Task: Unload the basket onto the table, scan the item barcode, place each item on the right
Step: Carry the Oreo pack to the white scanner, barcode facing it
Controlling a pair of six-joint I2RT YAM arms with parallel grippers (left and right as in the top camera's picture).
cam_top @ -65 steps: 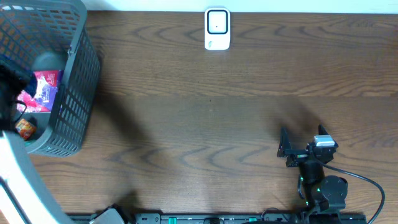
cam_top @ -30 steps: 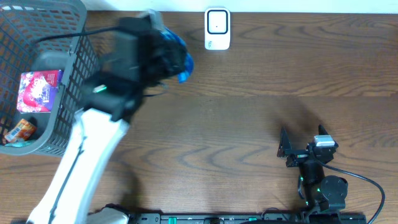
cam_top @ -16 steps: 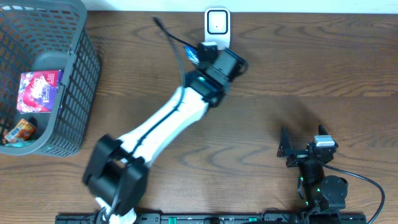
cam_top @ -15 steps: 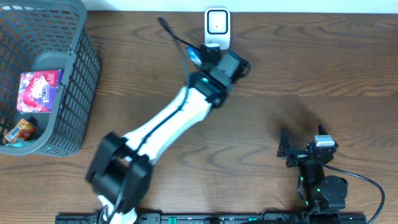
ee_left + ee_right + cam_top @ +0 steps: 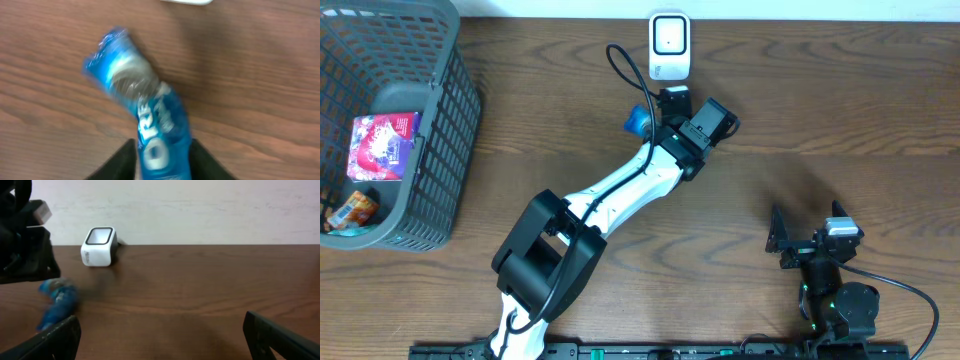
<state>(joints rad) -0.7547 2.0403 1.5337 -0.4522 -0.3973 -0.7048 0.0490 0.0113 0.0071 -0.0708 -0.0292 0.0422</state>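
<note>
The blue snack packet [image 5: 638,121] is above the bench [image 5: 840,110], close below and left of the white scanner [image 5: 669,45] in the overhead view. The left hand [image 5: 164,155] has one finger on each side of the packet; whether it pinches, I cannot tell. The right hand [image 5: 161,330], well apart from the scanner, is spread wide

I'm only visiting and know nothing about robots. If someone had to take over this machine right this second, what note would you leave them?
Left pincer: its jaws flank the blue snack packet; the blur hides whether they grip it.
Right pincer: wide open, empty, off to its own side.
Things: the packet is just in front of the white scanner, slightly to its left. A red packet lies in the grey basket.
Done: the blue packet is out by the scanner.
Left: no sign of a scan shows; its barcode probably needs turning toward the scanner window.
</note>
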